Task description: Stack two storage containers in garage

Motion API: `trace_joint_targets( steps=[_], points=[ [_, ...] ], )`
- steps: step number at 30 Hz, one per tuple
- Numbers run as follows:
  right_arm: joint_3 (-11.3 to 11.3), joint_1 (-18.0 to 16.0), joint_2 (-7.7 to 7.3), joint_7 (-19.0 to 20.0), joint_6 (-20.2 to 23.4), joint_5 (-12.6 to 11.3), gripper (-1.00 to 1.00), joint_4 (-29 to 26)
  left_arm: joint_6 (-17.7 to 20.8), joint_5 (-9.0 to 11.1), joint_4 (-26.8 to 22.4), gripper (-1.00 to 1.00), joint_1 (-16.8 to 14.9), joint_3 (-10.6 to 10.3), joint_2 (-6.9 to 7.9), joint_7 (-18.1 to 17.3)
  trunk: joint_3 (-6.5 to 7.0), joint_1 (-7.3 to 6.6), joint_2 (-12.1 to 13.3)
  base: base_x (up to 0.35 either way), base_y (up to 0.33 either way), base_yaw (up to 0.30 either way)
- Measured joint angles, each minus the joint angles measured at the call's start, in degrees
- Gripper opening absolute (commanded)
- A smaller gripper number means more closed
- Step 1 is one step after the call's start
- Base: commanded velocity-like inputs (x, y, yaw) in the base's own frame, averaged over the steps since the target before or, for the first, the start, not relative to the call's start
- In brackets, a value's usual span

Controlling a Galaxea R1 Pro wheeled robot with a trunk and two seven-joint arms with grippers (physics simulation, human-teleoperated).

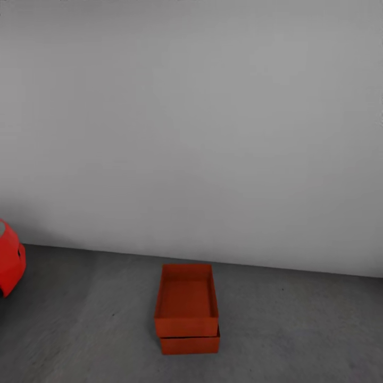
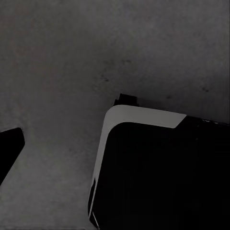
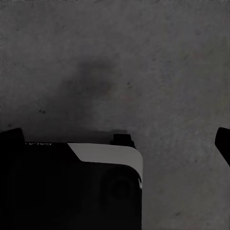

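The two storage containers stand stacked on the dark grey garage floor (image 1: 298,330), close to the pale wall. The upper container (image 1: 186,300) is an empty orange-red box, sitting slightly back and left of the lower container (image 1: 190,344), whose front wall shows beneath it. Both grippers are away from the stack. In the left wrist view one dark finger (image 2: 10,146) shows at the picture's edge over bare concrete. In the right wrist view two dark fingers show, one at each side. Nothing is held between the fingers, and both grippers are open.
The nose of a red car (image 1: 9,263) shows at the far left. A plain grey wall (image 1: 213,133) rises behind the stack. My black and white base (image 2: 163,172) (image 3: 72,187) sits on the concrete under both wrists.
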Motion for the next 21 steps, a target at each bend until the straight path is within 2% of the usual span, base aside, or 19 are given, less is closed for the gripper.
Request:
trace_joint_targets(
  steps=[6, 14, 21],
  points=[
    [0.0, 1.4, 0.04, 0.0, -0.1, -0.1, 1.0, 0.0, 0.0, 0.0, 0.0, 1.0, 0.8, 0.0, -0.09, 0.0, 0.56, 0.0, 0.0, 0.0, 0.0, 0.0],
    [0.0, 3.2, 0.08, 0.0, -1.0, -0.3, 1.0, 0.0, -1.8, -0.5, -0.6, 1.0, 0.9, -0.1, -0.18, 0.1, 1.3, 0.0, 0.0, 0.0, 0.0, 0.0],
    [0.0, 8.2, -0.04, 0.0, -4.7, -0.4, 1.0, 0.0, -2.5, -0.6, -0.9, 1.0, 0.9, -0.2, -0.05, 0.1, 1.95, 0.0, 0.0, 0.0, 0.0, 0.0]
  ],
)
